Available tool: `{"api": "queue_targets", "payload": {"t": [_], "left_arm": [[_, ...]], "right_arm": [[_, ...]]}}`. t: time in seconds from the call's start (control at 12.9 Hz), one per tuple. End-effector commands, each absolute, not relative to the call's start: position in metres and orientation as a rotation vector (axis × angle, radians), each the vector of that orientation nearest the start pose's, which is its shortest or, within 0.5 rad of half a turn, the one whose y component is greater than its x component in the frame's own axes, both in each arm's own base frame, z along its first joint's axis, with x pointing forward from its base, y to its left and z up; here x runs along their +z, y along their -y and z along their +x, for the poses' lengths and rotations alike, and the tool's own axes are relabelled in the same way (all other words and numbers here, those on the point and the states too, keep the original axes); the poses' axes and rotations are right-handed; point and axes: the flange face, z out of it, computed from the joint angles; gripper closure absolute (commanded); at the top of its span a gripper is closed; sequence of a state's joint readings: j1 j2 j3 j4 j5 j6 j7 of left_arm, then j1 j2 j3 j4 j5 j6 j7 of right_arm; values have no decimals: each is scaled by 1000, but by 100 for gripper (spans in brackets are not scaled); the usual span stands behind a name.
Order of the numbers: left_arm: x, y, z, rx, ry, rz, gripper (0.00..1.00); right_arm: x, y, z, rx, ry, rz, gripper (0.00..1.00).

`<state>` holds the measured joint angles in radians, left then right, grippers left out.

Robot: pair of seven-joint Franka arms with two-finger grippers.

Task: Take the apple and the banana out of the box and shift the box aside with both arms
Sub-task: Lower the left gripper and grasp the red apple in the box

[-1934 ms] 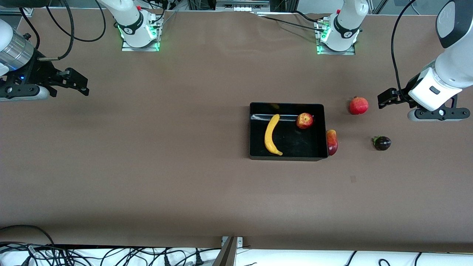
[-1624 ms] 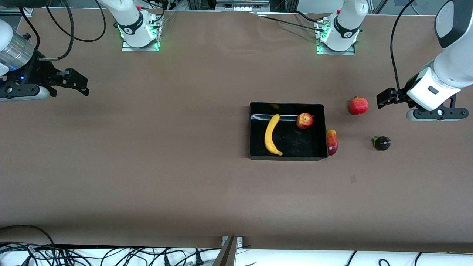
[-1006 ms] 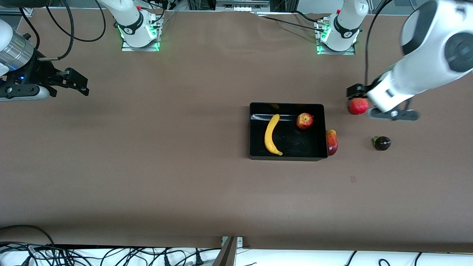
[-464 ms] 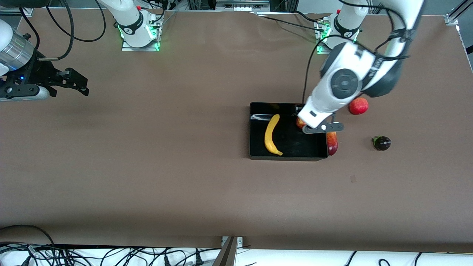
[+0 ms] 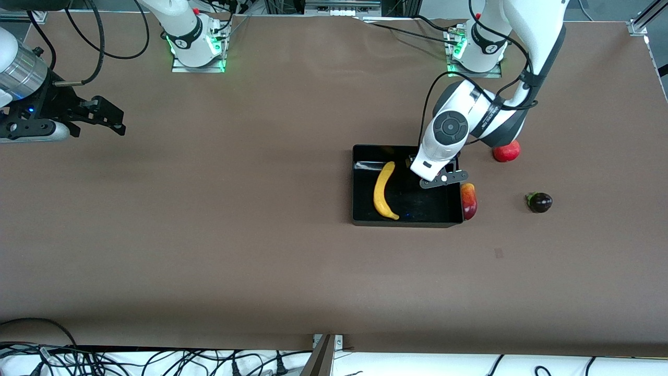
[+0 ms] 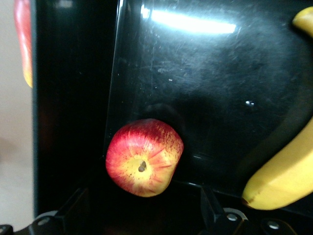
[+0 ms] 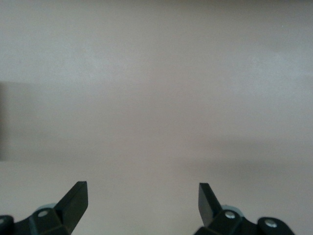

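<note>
The black box sits mid-table toward the left arm's end, with the yellow banana lying in it. My left gripper hangs low over the box corner and hides the apple in the front view. In the left wrist view it is open, and the red-yellow apple lies on the box floor just ahead of the fingers, with the banana beside it. The mango rests against the box's outer wall. The pomegranate and the purple fruit lie on the table. My right gripper waits open.
In the right wrist view the right gripper has only bare brown table under it. The arm bases stand along the table edge farthest from the front camera. Cables trail off the edge nearest that camera.
The left arm has swung in from the left arm's end of the table, passed over the pomegranate and come down over the apple in the box. The right arm has not moved.
</note>
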<state>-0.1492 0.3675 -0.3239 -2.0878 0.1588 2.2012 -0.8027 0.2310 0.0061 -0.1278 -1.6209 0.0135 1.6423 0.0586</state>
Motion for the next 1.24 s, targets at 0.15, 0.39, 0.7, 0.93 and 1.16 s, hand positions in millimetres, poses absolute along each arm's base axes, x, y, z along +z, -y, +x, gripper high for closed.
{"api": "queue_targets", "payload": {"t": [0.15,0.39,0.7,0.93,1.16], "left_arm": [[227,245,494,212,335,-2966,0],[223,248,498,169,326,-2991,0],[201,243,500,135,255,-2985,0],[193,243,495,159,251,-2977,0],[201,240,498,152,260,-2971,73]], "right_arm": [[608,-57,559,-32,76,-3127,0],[608,-57,559,-32,76,-3127,0],[608,-57,559,-32,76,-3127,0],[608,-57,559,-32,76,-3127,0],[608,-57,559,-32,76,-3127,0]]}}
